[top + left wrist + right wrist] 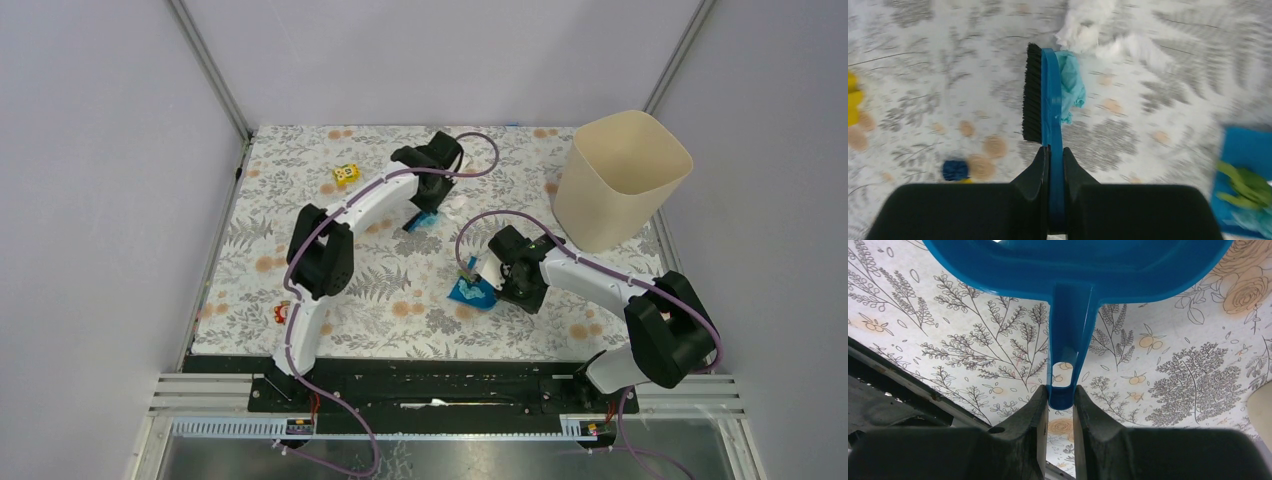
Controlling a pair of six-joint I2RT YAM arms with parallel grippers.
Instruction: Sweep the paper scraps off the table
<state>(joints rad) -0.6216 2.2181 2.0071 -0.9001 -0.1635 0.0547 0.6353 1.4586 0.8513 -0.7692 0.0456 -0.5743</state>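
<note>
Left gripper (1055,165) is clamped tight on the brush (1040,100) handle, and right gripper (1062,395) is pinching the end of the dustpan (1073,265) handle. Paper scraps (1070,87) lie near the middle of the table (300,180), a light blue one against the brush's back. They look featherlight and soft, so they're best pushed with bristles, never pinched. Blur smears the white bits, and the pan's load is cut off.

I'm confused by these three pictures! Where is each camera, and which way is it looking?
Top: above and behind, looking down at the table; the left arm and right arm show.
Left wrist: on the left arm, looking along the brush at the table; the left gripper clamps its handle.
Right wrist: on the right arm, low, looking along the dustpan; the right gripper pinches its handle.
Shared: the dustpan shows in all three.
</note>
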